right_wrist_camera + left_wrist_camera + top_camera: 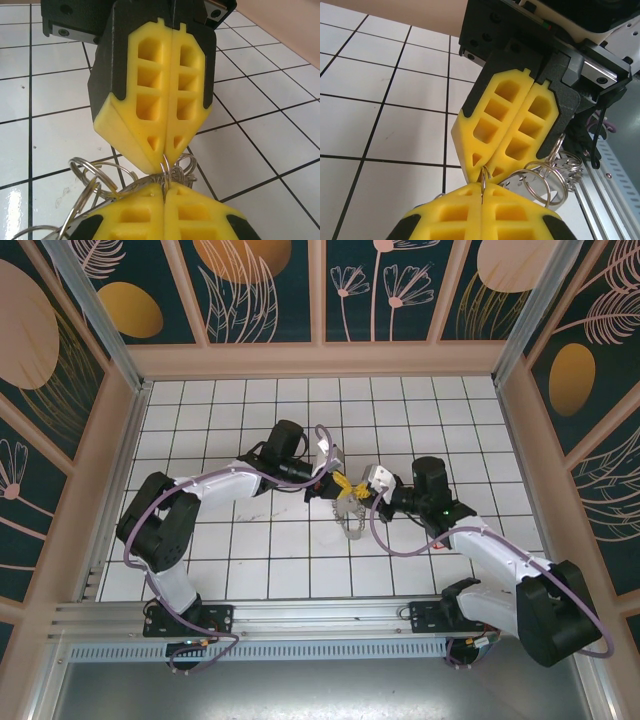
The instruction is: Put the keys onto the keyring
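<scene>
Two claws meet tip to tip: the left claw [482, 196] and the right claw [164, 195] are each clamped on a wire loop of the keyring [352, 522]. It hangs beneath them, above the tabletop [250, 570].

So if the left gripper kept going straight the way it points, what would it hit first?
The right gripper: their yellow tips sit almost nose to nose, both shut on the keyring, so the left gripper would likely butt into it.
</scene>
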### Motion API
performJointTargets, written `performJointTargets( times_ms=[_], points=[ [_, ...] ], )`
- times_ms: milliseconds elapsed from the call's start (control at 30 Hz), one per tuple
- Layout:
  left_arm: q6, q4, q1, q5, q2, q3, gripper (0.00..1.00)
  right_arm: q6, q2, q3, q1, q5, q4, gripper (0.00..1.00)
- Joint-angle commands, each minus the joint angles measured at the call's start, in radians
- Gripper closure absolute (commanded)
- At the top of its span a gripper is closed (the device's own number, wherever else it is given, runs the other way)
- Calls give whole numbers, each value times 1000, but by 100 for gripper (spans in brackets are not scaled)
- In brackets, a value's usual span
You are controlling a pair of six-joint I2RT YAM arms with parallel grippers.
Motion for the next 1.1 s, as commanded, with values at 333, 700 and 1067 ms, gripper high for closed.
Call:
performJointTargets(
  times_ms=[333, 700, 1067],
  points=[
    [56, -15, -11, 33, -37, 10, 100, -58, 38, 52, -4, -48, 44, 91],
    [62, -17, -12, 48, -27, 7, 100, -49, 55, 58, -4, -39, 78, 98],
    [174, -172, -11, -44, -15, 28, 83, -54, 53, 71, -4, -44, 77, 100]
  ],
)
